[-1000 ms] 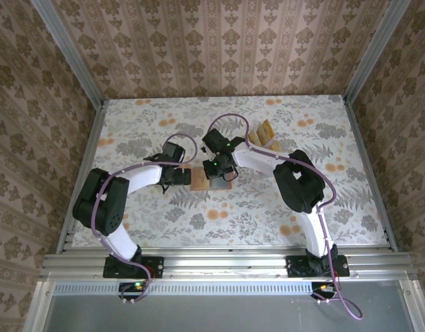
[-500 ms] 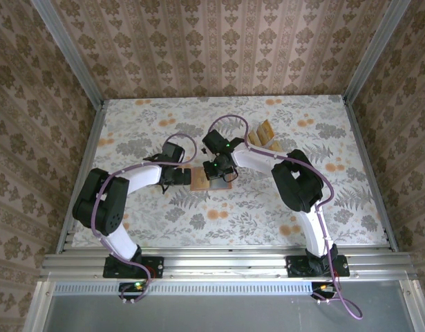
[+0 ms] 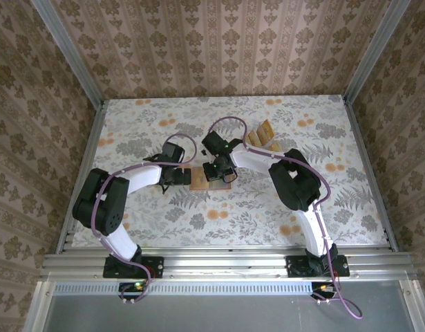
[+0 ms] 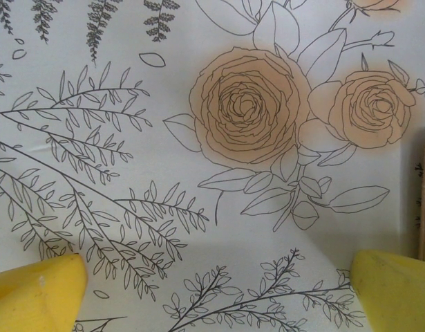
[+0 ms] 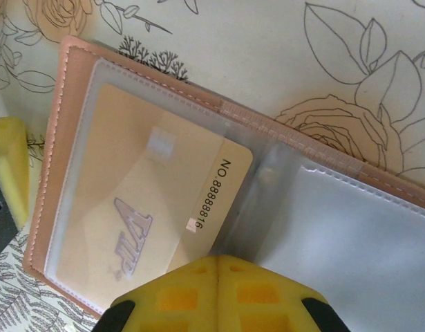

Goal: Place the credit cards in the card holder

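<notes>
The card holder (image 5: pixel 74 104) lies open and flat about the middle of the table (image 3: pixel 129 221), its pink stitched border framing clear plastic sleeves. One of the credit cards (image 5: pixel 136 207), golden with a printed number along its short end, sits inside the left sleeve, and the sleeve on the other side looks greyish. The card's numbered end lies near the fold between the two sleeves.

The right gripper (image 5: pixel 219 290) hangs just over the middle of the open holder with its yellow fingers pressed together. I cannot tell whether they touch the plastic, and nothing shows between them. The left gripper (image 4: pixel 212 297) stands just beside the holder on the side toward the table's left edge. It is low over the flowered cloth with its yellow fingertips (image 4: pixel 36 290) spread wide and nothing between them. The holder's pink edge sits right beside one finger.

The other cards (image 3: pixel 265 131) stand together nearer the far edge, right of the middle and well apart from the holder. They are too small from above for me to count.
</notes>
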`<state>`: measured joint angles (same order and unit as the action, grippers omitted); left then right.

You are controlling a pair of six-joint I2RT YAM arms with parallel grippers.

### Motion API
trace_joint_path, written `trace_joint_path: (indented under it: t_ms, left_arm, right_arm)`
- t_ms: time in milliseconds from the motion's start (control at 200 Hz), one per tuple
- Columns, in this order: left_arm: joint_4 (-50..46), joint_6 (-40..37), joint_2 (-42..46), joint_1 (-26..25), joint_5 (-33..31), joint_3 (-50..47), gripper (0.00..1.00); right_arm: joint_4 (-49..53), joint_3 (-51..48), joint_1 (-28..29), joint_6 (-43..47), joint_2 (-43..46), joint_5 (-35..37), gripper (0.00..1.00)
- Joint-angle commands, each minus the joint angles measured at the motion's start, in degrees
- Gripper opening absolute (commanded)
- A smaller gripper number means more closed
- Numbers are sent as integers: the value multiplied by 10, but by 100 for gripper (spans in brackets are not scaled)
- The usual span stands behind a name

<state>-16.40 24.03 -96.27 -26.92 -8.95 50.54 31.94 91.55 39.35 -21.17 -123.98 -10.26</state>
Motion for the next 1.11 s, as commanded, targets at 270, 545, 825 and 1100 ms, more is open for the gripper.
trace_joint_path:
  t_ms: [270,545,825,1100]
  left_arm:
    - [1,7,-23,-3,13,-20,100]
    - [6,8,-24,-6,17,-23,100]
    - [-54,12,4,22,-24,11,100]
    - [-59,21,-5,38,-36,6,100]
  right_arm:
    - [14,25,9,-10,-26,-22,0]
    - [11,37,11,-18,-36,-39,0]
    - [10,21,9,-15,-28,-26,0]
    - [6,17,9,-15,-26,-27,0]
